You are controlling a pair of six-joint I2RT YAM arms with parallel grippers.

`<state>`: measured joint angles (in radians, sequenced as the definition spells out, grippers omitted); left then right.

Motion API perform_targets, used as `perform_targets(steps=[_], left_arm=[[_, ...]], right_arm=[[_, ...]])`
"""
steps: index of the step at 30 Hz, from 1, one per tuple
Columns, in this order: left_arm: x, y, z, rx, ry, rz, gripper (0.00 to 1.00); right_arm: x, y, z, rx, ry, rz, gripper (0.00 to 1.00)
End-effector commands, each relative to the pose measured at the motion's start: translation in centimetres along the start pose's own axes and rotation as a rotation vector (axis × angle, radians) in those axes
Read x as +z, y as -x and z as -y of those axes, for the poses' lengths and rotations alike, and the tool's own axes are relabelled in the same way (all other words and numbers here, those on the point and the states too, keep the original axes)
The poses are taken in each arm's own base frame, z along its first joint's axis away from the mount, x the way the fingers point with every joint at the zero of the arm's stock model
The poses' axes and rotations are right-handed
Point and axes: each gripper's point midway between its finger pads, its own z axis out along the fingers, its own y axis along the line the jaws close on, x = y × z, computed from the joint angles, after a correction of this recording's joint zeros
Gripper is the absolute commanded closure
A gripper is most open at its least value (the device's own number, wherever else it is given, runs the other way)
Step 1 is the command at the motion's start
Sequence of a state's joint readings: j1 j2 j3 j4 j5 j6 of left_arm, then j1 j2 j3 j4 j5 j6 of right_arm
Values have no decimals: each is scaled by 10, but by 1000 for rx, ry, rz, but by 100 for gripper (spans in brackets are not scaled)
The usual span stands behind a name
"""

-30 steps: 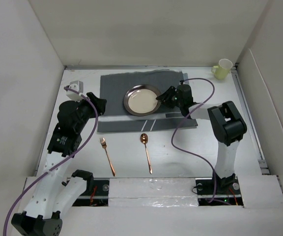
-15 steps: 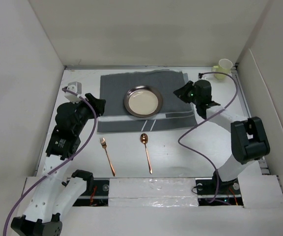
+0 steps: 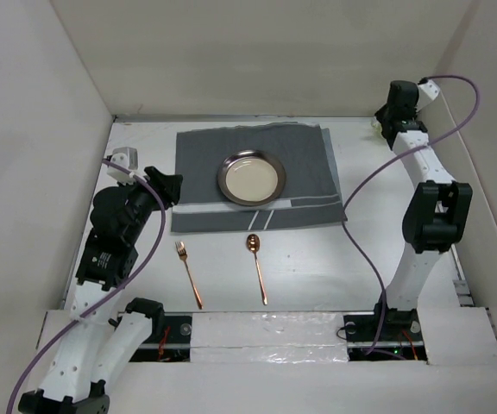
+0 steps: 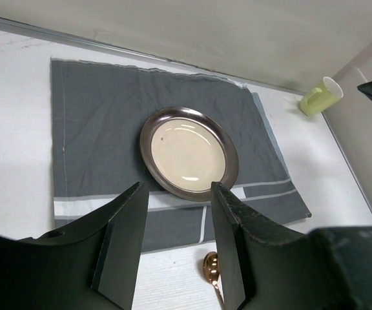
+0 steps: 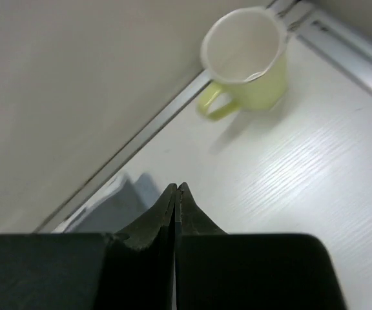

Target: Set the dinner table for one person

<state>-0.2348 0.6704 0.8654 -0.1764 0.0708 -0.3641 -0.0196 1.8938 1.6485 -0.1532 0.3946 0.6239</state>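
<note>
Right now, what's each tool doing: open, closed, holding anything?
Left tool: open, empty.
Right tool: closed, holding nothing.

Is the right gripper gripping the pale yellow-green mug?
No, the right gripper is shut on nothing, and the pale yellow-green mug stands apart on the white tabletop.

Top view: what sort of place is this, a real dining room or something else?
Most likely a robot test booth, not a dining room: plain white walls box in the table, two robot arms are bolted at its near edge, and only one placemat with a plate is laid.
</note>
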Motion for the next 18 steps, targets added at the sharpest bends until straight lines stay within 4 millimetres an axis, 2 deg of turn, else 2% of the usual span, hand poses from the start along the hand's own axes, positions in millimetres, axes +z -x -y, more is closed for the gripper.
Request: perform_targets(steps=[1, 2, 3, 4, 5, 6, 7, 8, 9, 10, 12, 14, 15, 18], left_arm=[[0, 8, 8, 10, -38, 26, 60], [-1, 9, 9, 10, -43, 29, 60], [-1, 8, 9, 10, -43, 28, 60], [-1, 9, 9, 10, -43, 29, 60], [0, 8, 9, 11, -41, 24, 60], [1, 8, 9, 13, -39, 19, 60], [2, 6, 10, 13, -47, 11, 60], [3, 5, 10, 14, -46, 1, 60], [4, 3, 10, 14, -50, -4, 60], [5, 3, 11, 15, -54, -9, 60], [8, -1, 10, 17, -52, -29, 60], [11, -3, 10, 18, -50, -41, 60], [11, -4, 9, 19, -50, -46, 60], [14, -7, 8, 22, -47, -56, 60]], right_arm=[[26, 28, 52, -19, -217, 38, 96], [30, 26, 52, -22, -229, 26, 84], [34, 45, 48, 1, -230, 60, 76], [39, 45, 49, 3, -244, 61, 69], [51, 36, 61, -8, -281, 38, 58], [50, 49, 63, 3, -282, 54, 53], [59, 51, 58, 5, -278, 61, 49], [70, 42, 67, 0, -291, 37, 45], [75, 45, 70, 3, -289, 36, 43], [77, 52, 62, 8, -265, 47, 41], [91, 39, 67, -11, -257, 10, 39], [96, 42, 63, -12, -249, 15, 38], [104, 37, 70, -26, -253, 3, 37], [111, 32, 67, -25, -240, -10, 37]])
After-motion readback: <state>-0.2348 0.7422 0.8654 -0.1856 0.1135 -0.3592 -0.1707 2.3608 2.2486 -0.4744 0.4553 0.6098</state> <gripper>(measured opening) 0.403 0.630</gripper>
